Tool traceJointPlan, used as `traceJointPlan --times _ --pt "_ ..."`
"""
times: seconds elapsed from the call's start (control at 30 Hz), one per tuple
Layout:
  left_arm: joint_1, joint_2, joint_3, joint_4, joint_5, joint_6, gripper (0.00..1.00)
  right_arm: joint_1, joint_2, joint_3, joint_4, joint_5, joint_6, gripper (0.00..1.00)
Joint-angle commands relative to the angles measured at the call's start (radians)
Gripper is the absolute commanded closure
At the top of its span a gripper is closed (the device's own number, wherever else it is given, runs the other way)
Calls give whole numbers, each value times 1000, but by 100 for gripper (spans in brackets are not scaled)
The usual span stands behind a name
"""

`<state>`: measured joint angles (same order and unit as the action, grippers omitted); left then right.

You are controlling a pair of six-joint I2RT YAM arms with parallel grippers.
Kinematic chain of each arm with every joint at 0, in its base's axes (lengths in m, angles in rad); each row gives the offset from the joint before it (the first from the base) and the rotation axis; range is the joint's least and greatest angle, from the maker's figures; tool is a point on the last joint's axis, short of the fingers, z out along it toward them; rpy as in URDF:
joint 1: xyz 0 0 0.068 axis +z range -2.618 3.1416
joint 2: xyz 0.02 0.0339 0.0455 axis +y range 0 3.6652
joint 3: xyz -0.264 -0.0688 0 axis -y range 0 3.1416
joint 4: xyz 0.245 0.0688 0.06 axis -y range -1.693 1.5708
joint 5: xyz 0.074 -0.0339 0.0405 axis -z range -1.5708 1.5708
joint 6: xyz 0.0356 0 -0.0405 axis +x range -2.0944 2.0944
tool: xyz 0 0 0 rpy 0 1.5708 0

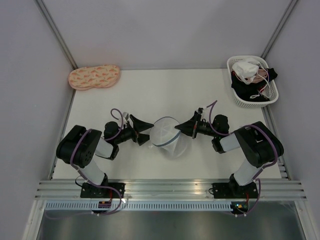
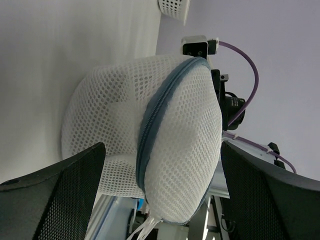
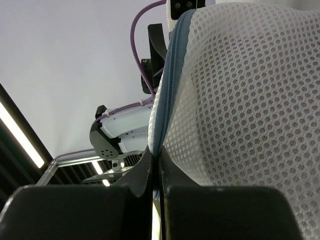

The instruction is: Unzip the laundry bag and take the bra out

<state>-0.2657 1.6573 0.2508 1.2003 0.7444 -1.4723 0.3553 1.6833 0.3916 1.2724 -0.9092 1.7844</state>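
- Two black grippers face each other across a small, round, white mesh laundry bag (image 1: pixel 167 135) with a blue-grey zip rim, which sits mid-table between them.
- Fingers (image 2: pixel 65 195) of the left gripper (image 1: pixel 145 131) stand wide apart, close beside the bag.
- Fingers (image 3: pixel 135 185) of the right gripper (image 1: pixel 179 128) are pinched together on the bag's blue-grey rim.
- What the bag holds cannot be made out through the mesh.
- Far right, a white plastic lattice basket (image 1: pixel 239 100) holds clothes.

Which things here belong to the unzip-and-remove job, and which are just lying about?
Job: laundry bag, zip shut where visible; right gripper, pinched on its zip seam; left gripper, open, facing it. Bra not discernible.
Lying about: white lattice basket of clothes; peach patterned pad.
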Motion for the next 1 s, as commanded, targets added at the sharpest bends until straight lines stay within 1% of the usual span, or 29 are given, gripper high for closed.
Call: traceJointPlan --times 0.0,0.13,0.2,0.3,0.33,0.4,0.43,0.5,0.53,0.57,0.6,0.67,0.7,0.73,0.77,0.8,0.83,0.87,0.9,0.93,0.97 --pt "-44 24 33 268 12 -150 0 -3 -36 18 484 -7 3 100" --pt "-60 -25 28 191 38 -174 0 -3 -34 20 484 -5 3 100" --pt "-69 -63 36 121 39 -163 1 -3 -33 20 486 0 -2 100" --pt "-72 -93 44 71 35 -145 16 -1 -39 18 484 1 -5 100" --pt "-72 -93 42 74 30 -145 31 -3 -43 15 486 1 -6 100" --pt "-72 -90 42 88 32 -149 48 -3 -53 12 484 3 -6 99" --pt "-72 -91 41 93 32 -152 66 -3 -54 10 484 3 -5 99" --pt "-72 -96 36 90 32 -151 81 -1 -57 10 484 1 -5 99" --pt "-72 -99 33 85 29 -149 93 -3 -59 9 482 0 -5 100" --pt "-72 -102 27 82 27 -146 96 -3 -62 10 482 0 -5 100" --pt "-70 -111 19 73 26 -143 98 -3 -63 10 482 -3 -6 99" --pt "-72 -123 10 65 23 -135 98 -3 -65 15 482 -8 -10 100" --pt "-70 -134 1 58 20 -134 98 -3 -66 18 481 -13 -14 98" --pt "-72 -154 -2 45 16 -129 98 -3 -68 21 452 -20 -35 89" --pt "-70 -171 -4 30 15 -119 98 -1 -85 29 415 -25 -64 77" --pt "-72 -189 -10 -13 7 -111 98 -3 -102 32 357 -31 -104 57" --pt "-70 -244 -13 -48 0 -82 98 -4 -164 47 149 -33 -247 52" --pt "-70 -281 -12 -101 -11 -56 98 -3 -210 64 -22 -27 -358 41" --pt "-70 -324 -10 -280 -48 -21 98 -3 -265 96 -258 -10 -502 36" --pt "-70 -444 -2 -382 -75 21 98 -1 -384 225 -880 47 -724 32" --pt "-72 -506 24 -518 -114 121 98 10 -431 304 -1150 276 -1072 20"
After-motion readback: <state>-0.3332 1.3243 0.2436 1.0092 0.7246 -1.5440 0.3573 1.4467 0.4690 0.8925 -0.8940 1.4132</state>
